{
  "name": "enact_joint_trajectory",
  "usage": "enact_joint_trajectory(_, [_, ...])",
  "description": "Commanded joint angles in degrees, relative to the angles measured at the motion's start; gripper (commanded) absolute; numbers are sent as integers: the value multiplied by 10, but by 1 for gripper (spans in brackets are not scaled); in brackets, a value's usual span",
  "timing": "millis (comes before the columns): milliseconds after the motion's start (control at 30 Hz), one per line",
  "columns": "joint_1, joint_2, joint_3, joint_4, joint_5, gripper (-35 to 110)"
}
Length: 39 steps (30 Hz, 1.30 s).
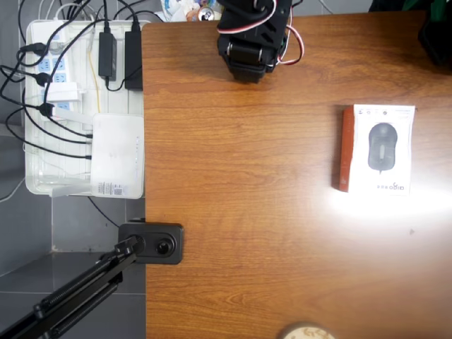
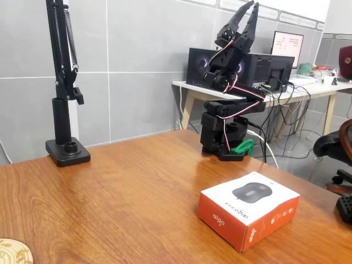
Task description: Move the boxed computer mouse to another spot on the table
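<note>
My black two-finger gripper point(image 2: 248, 12) points upward, fingers slightly parted and empty, well apart from the flat white mouse box with orange-red sides point(image 2: 248, 210) resting on the glossy brown wooden table point(image 2: 126, 187). I judge the box may be too wide for my jaws; a poor pinch could let it slide away.

Overhead view looks straight down on the table point(image 1: 240, 233) from high up. Fixed view sits low at the table's point(image 2: 110, 203) edge, facing across toward the arm and wall. Both share the boxed computer mouse point(image 1: 378, 150) point(image 2: 248, 215), well apart from the fingers point(image 2: 248, 21).
</note>
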Motion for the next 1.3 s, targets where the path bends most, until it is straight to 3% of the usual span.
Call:
enact_joint_trajectory(0, [10,-6,-1,15,-10,15])
enact_joint_trajectory(67, [12,-7,-5,101,8,3])
enact_joint_trajectory(133, [13,-7,-58,233,28,4])
enact_joint_trajectory(233, [-4,-6,-230,616,55,0])
enact_joint_trajectory(300, [-100,-51,-377,889,133,0])
enact_joint_trajectory(400, [-304,-215,-490,902,318,3])
enact_joint_trajectory(500, [-358,-358,-591,968,340,8])
enact_joint_trajectory(600, [-408,-433,-670,1165,250,8])
enact_joint_trajectory(667, [-439,-461,-686,1268,255,18])
enact_joint_trajectory(767, [-485,-507,-694,1358,412,45])
enact_joint_trajectory(867, [-527,-565,-708,1363,442,89])
enact_joint_trajectory(933, [-556,-603,-722,1361,439,103])
enact_joint_trajectory(1100, [-630,-621,-712,1447,360,104])
enact_joint_trajectory(1267, [-695,-626,-615,1405,245,106])
